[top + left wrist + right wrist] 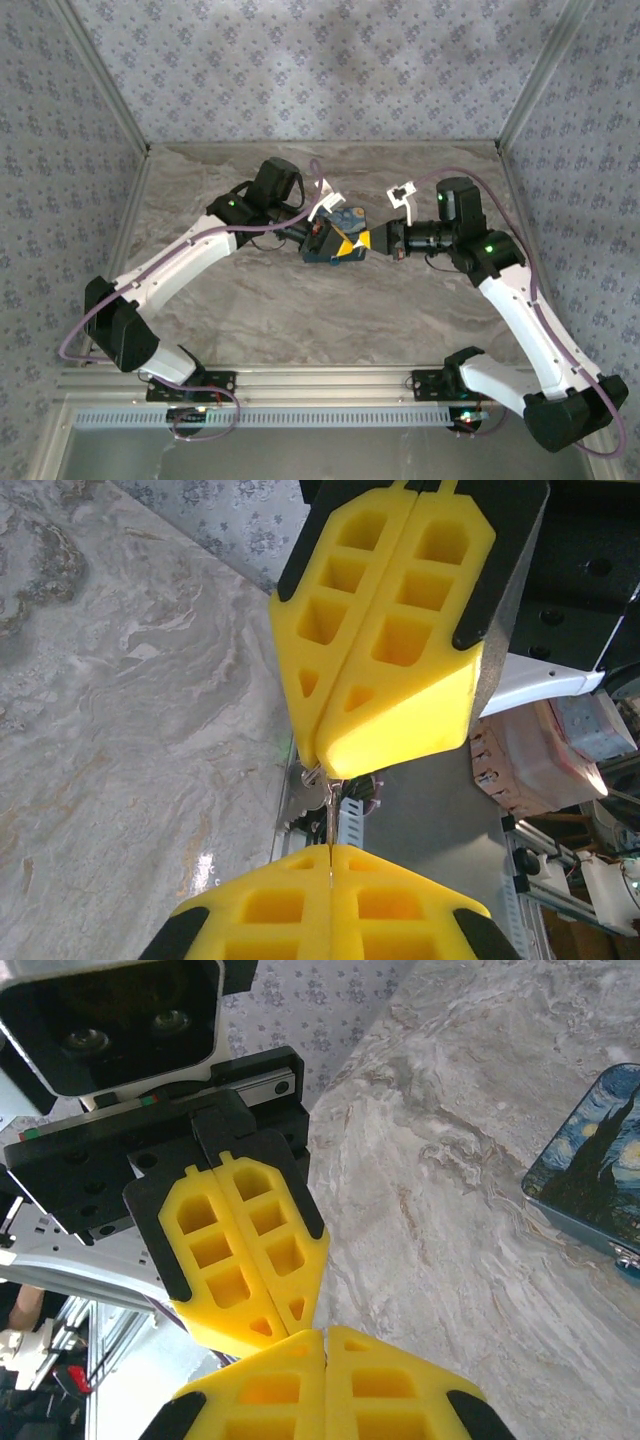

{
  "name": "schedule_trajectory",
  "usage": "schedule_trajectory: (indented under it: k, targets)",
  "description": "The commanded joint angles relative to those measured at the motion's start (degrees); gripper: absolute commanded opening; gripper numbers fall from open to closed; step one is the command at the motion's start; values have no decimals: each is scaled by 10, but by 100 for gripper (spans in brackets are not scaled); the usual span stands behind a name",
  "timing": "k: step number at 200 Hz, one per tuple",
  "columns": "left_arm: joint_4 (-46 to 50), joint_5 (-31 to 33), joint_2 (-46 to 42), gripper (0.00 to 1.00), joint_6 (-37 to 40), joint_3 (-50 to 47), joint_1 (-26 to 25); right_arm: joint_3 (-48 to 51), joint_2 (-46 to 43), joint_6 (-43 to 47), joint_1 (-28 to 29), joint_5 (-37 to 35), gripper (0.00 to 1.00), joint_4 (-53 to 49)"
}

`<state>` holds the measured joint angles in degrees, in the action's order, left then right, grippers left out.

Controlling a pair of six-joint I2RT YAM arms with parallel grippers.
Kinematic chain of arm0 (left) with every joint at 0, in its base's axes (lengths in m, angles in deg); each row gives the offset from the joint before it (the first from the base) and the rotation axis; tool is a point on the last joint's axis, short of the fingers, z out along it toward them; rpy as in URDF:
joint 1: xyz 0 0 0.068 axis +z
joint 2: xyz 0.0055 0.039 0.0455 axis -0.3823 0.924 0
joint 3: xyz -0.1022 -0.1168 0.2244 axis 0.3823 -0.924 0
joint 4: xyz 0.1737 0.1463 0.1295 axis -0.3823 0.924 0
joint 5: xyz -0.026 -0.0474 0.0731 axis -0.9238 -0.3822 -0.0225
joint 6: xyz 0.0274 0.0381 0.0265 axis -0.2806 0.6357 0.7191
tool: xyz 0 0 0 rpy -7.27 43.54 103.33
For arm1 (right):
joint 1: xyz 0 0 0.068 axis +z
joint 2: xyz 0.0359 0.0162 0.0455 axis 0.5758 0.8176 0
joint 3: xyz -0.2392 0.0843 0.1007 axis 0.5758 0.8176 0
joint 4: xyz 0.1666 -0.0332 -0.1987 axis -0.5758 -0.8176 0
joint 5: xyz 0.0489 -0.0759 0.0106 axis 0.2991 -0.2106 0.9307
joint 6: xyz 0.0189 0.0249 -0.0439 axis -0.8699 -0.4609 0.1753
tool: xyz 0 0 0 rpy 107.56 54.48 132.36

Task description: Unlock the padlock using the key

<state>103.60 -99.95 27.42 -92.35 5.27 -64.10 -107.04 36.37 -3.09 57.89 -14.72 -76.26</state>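
From above, the two arms are meeting over the middle of the marbled table point(300, 310). The left gripper point(347, 247) and the right gripper point(376, 240) are pointing tip to tip, just over the blue-and-yellow tin point(344, 218).

Through the left wrist camera, that gripper's yellow fingers point(270, 910) are pressing together on a thin metal blade, the key point(328, 832) as far as I can make out. The other end of the key is being pinched at the very tip of the right gripper's closed fingers, up off the table.

Through the right wrist camera, both pairs of fingers are sitting pressed together, their tips nearly touching. The tin is lying flat on the table below, apart from them.
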Motion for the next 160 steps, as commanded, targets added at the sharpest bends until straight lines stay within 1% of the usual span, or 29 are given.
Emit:
schedule_trajectory:
  k: [1,3,17,33,45,52,56,76,87,100,126,146,160]
  targets:
    - [-26,0,2,0,-14,15,5,-5,-17,20,15,-44,0,-1]
    - [-31,2,2,1,-18,15,5,-4,-19,20,16,-49,0,2]
    - [-56,23,-2,24,-51,3,11,9,-36,19,22,-98,0,26]
    - [-86,61,-9,35,-94,-8,17,17,-55,39,37,-184,0,38]
    - [-116,88,-15,40,-140,-20,25,28,-71,54,52,-256,0,53]
    - [-135,109,-19,50,-179,-27,31,36,-80,62,62,-290,0,65]
    - [-145,120,-21,53,-202,-31,35,40,-85,66,67,-310,0,71]
    - [-188,120,-19,55,-300,-37,50,66,-109,86,94,-398,0,116]
    - [-207,121,-17,62,-342,-38,51,81,-119,104,118,-449,0,140]
    - [-235,120,-14,62,-391,-43,51,92,-122,131,147,-511,0,163]
    - [-295,109,-9,65,-488,-56,49,117,-121,183,199,-584,0,226]
    - [-323,94,-3,63,-540,-58,42,145,-121,217,227,-620,0,290]
    - [-311,89,2,61,-556,-48,35,152,-120,225,236,-635,0,316]
